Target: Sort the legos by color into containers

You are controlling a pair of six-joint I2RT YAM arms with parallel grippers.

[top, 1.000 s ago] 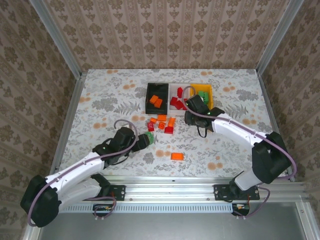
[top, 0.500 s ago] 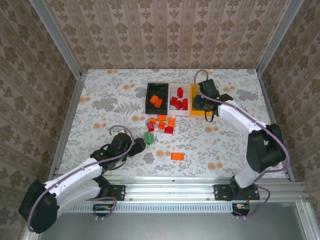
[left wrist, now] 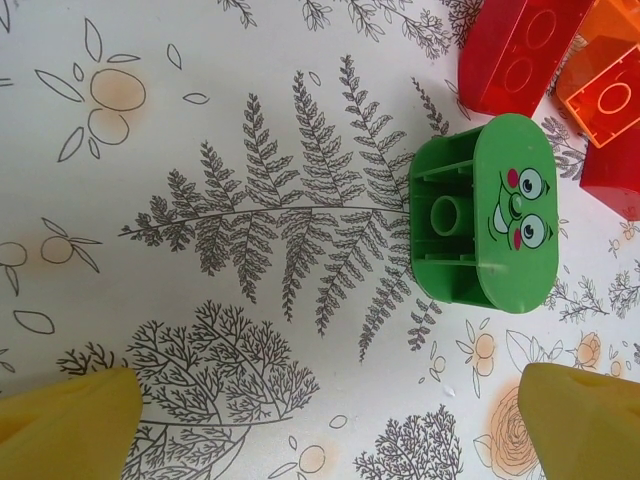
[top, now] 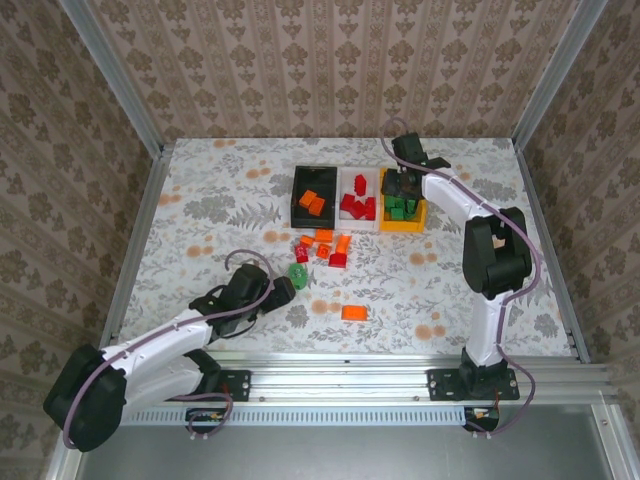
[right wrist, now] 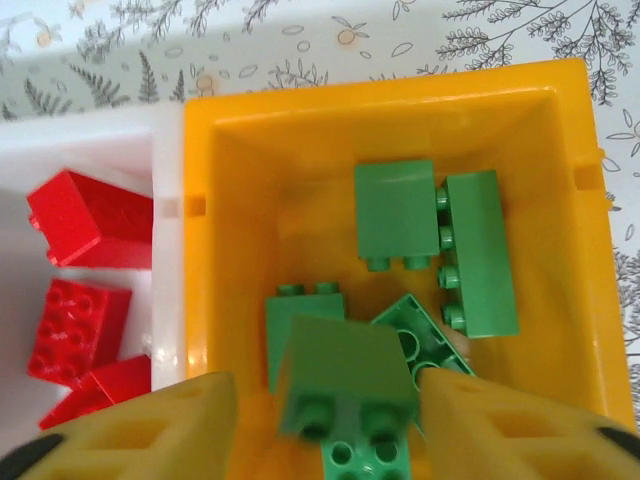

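Where it all sits: the tabletop, printed with flowers and leaves.
Bins: the black bin, the white bin and the yellow bin stand touching in a row at the far side.
Left gripper: wide open with nothing in it, low over the tabletop, near the green face brick.
Right gripper: over the yellow bin, partly open. A blurry green brick is between its fingers, with a gap on one side, so it is not squeezed.
Sorted legos: orange bricks in the black bin, red bricks in the white bin, green bricks in the yellow bin.
Loose legos: a small bunch of red and orange ones lies near the bins. The green face brick lies on its side just beside them. One orange brick lies alone, nearer the arms.
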